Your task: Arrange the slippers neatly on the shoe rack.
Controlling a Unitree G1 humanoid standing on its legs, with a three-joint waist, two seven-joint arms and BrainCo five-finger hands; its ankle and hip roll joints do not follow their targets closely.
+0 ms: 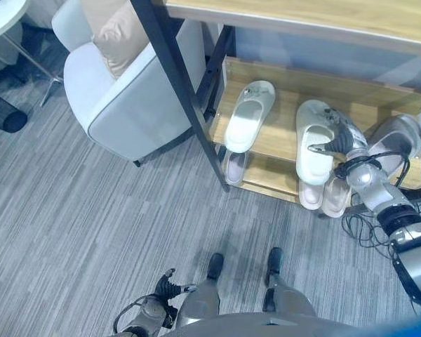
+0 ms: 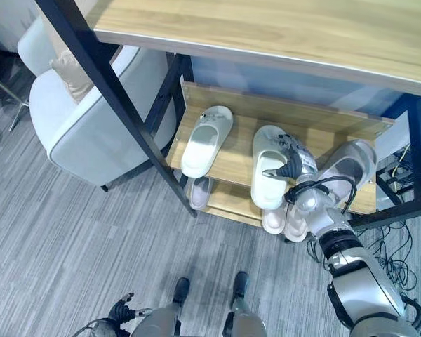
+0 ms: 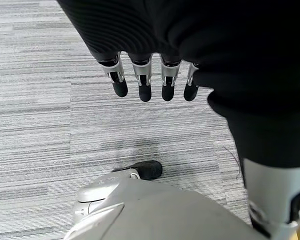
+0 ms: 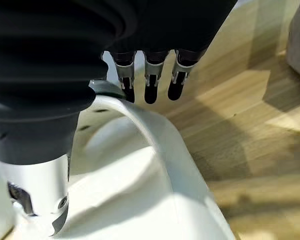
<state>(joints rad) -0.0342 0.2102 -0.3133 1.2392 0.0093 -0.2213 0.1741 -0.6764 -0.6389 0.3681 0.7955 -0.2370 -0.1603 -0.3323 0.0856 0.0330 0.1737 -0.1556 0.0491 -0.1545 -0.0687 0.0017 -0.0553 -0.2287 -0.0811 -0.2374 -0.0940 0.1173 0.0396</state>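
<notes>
Two white slippers lie on the shoe rack's middle shelf (image 1: 274, 140); the right hand (image 1: 344, 140) has its fingers (image 4: 150, 90) draped over the strap of the right slipper (image 1: 314, 147), though whether they truly clamp it is hard to judge. Its mate, the left slipper (image 1: 247, 116), lies well apart beside a dark upright post (image 1: 179, 84). More footwear (image 1: 323, 193) sits on the shelf below. Grey carpet (image 1: 91, 225) lies open ahead, an armchair (image 1: 119, 91) to the left. Low by the floor hangs the left hand (image 3: 150, 80), fingers straight and loose.

Several slippers (image 1: 249, 116); one shoe rack (image 1: 281, 140); one armchair (image 1: 126, 98)
</notes>
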